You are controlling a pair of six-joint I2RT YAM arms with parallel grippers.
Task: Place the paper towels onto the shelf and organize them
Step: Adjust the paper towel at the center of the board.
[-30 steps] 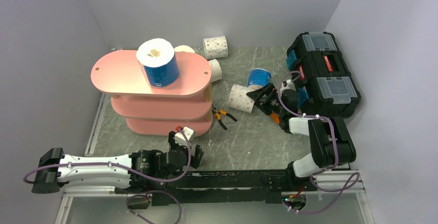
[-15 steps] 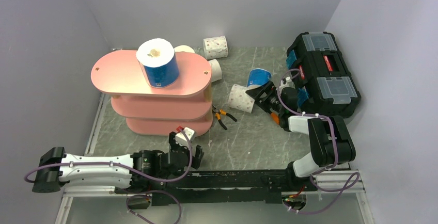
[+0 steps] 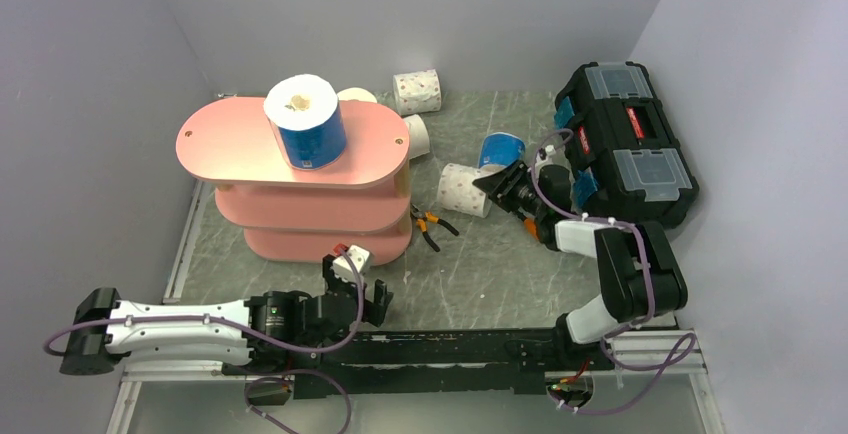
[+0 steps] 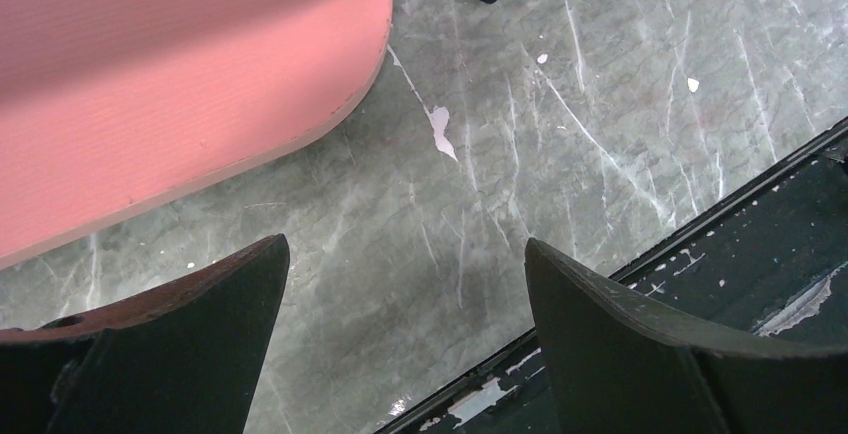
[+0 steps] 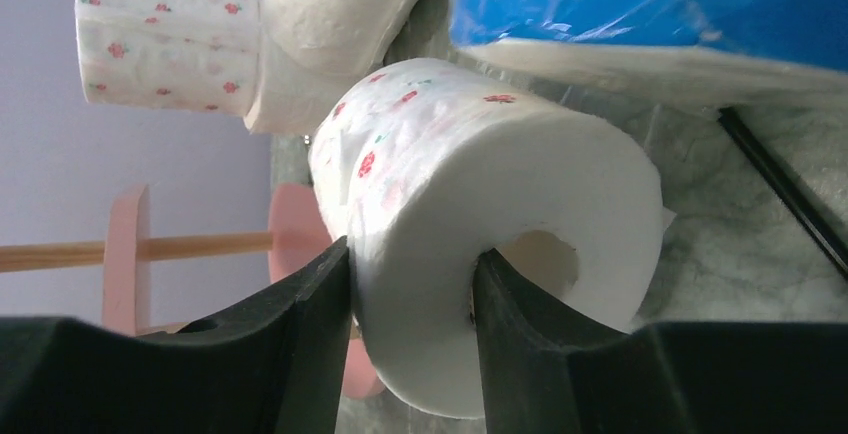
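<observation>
One blue-wrapped roll [image 3: 308, 134] stands on the shelf [image 3: 235, 144]; other rolls [image 3: 417, 91] lie unplaced toward the table's [image 3: 480, 274] back edge. My right gripper [image 5: 412, 274] pinches a speckled roll's [image 5: 480, 164] wall mid-table; my left gripper [image 4: 405, 284] gapes, empty.

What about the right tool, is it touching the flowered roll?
Touching. Right wrist view shows the right tool pinching the wall of the flowered roll, one finger inside the core.

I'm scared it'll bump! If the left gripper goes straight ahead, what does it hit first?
Probably the bare grey table, just beside the pink shelf; depth is unclear.
</observation>
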